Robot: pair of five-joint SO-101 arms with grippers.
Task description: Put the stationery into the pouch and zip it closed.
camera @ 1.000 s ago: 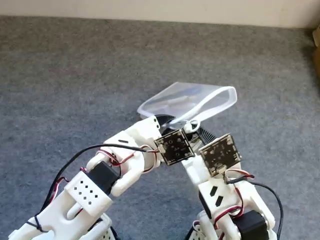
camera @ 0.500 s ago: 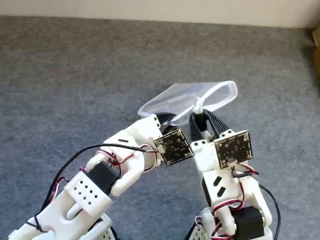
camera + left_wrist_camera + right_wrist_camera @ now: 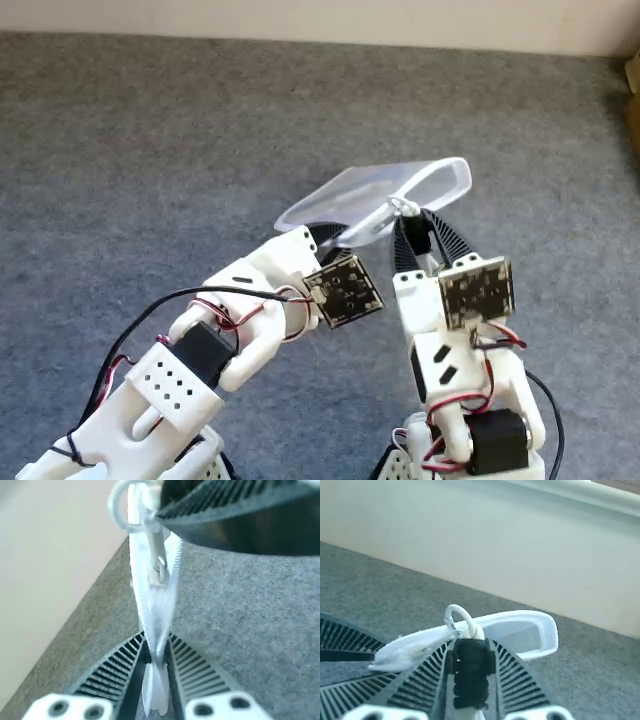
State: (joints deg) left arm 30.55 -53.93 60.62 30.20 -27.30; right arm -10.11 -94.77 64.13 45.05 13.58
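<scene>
With the clear plastic zip pouch (image 3: 372,190) lifted above the grey carpet (image 3: 150,130) at centre, left jaws clamped on its near-left end and right jaws pinching the white ring zipper pull (image 3: 457,616), the pull should probably travel straight far-right along the teeth, the left side bracing for tension.

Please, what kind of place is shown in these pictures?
Likely an indoor robot workspace: a grey carpet-like surface, a plain pale wall behind it, and the left gripper and right gripper holding a clear pouch, the right one by its zip pull.
</scene>
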